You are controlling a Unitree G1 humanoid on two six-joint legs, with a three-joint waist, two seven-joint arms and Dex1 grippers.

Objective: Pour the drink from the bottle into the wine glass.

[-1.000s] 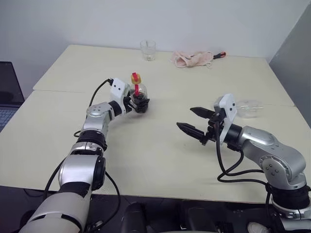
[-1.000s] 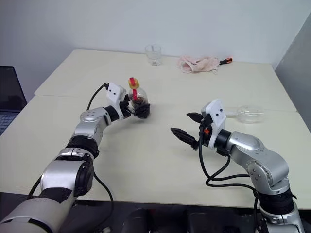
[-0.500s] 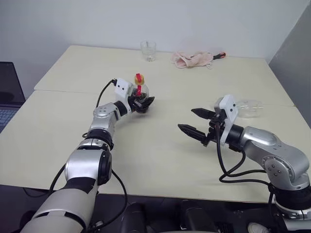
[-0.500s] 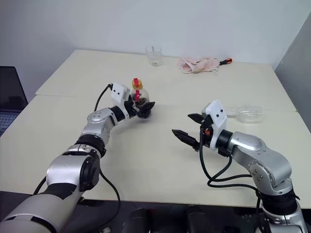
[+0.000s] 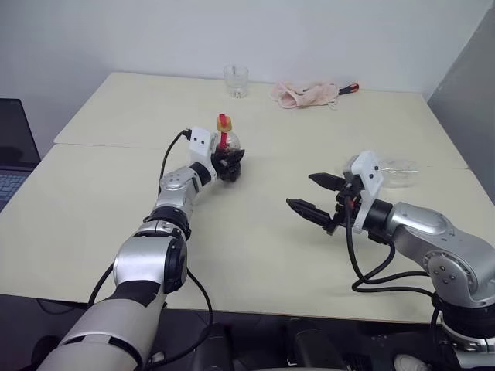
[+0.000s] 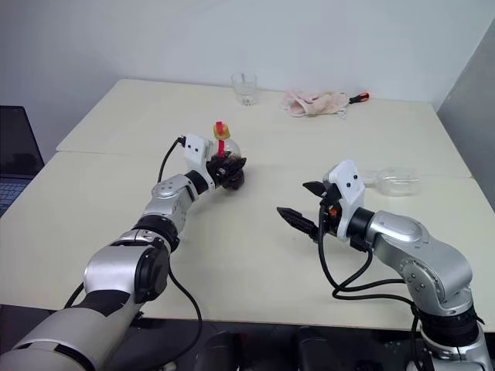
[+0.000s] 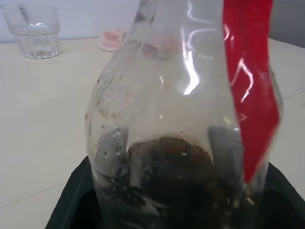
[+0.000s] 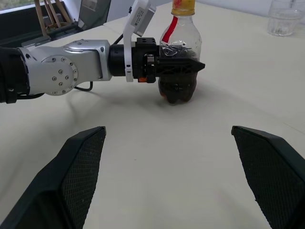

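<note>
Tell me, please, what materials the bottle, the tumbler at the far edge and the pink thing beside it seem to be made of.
The bottle looks like thin clear plastic: glossy streaked highlights, a moulded lobed base, a yellow cap. The tumbler seems to be clear glass or hard plastic, with a ribbed lower wall; the look leaves it open. The pink thing looks like soft matte cloth, lying crumpled in folds.

bottle (image 8: 178, 52) — yellow cap, red label, dark drink (image 8: 177, 88)

Your left arm reaches forward and to the right, its black two-fingered left tool (image 5: 230, 163) level, fingers closed around the belly of the small clear plastic bottle (image 8: 178, 57). Your right arm is bent, its right tool (image 5: 312, 195) spread wide, pointing left, empty.
</note>
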